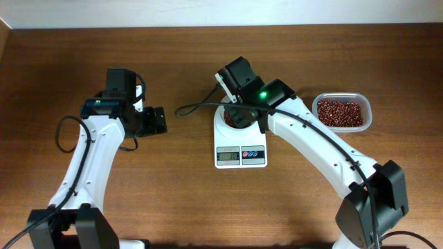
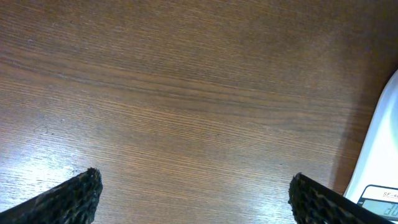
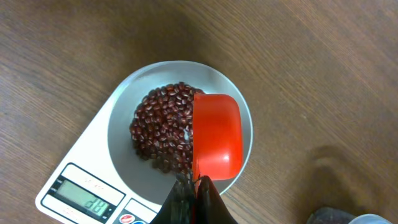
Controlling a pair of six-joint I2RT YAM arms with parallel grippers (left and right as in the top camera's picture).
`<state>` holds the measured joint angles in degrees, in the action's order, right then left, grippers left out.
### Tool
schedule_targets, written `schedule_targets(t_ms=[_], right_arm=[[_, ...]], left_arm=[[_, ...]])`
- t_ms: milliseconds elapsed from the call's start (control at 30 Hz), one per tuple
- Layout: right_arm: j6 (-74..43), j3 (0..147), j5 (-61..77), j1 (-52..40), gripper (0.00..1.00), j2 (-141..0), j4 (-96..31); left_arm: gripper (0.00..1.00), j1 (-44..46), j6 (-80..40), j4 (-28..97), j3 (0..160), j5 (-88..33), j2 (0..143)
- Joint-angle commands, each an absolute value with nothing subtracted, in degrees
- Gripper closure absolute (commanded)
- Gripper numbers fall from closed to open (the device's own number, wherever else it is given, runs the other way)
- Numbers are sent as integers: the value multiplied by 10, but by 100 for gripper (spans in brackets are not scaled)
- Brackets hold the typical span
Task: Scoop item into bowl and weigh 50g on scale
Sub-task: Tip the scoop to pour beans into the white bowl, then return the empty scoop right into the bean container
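Showing the wooden table (image 1: pixel 180 55) from above, the overhead view has the right arm (image 1: pixel 325 149) reaching in diagonally from the lower right, so that its wrist hides most of the bowl (image 3: pixel 119 134). A black cable (image 1: pixel 197 107) loops out to the left of that wrist. The bowl stands on the platform of the scale (image 1: pixel 235 140), at the middle of the table. It holds a heap of beans (image 3: pixel 158 124) lying towards its left and centre, with bare wall showing round them. The scale's display (image 3: pixel 87 200) faces the near edge and is lit (its digits are too blurred to read). A clear tub (image 1: pixel 367 111) lies well apart at the right, and more of the beans cover its floor. The right gripper (image 3: pixel 195 183) is clamped on the handle of a red scoop (image 3: pixel 217 134), which hangs over the right half of the bowl beside the heap. The left gripper (image 2: pixel 196 199) hovers over bare wood left of the scale, its jaws spread wide and holding nothing.
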<state>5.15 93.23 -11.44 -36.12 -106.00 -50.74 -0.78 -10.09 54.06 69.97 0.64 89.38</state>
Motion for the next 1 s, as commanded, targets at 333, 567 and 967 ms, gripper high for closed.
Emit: schedule_targets(t_ms=[333,567,967], right_arm=[[25,948,146,-274,96,-1045,-509],[25,957,380,-86,96,-1032,-542],[25,957,105,131,96,-1034,-700]], left_arm=[[1,-9,-95,541,708,8,894],[1,-9,-95,541,708,8,894],[1,-9,-95,541,708,8,894]])
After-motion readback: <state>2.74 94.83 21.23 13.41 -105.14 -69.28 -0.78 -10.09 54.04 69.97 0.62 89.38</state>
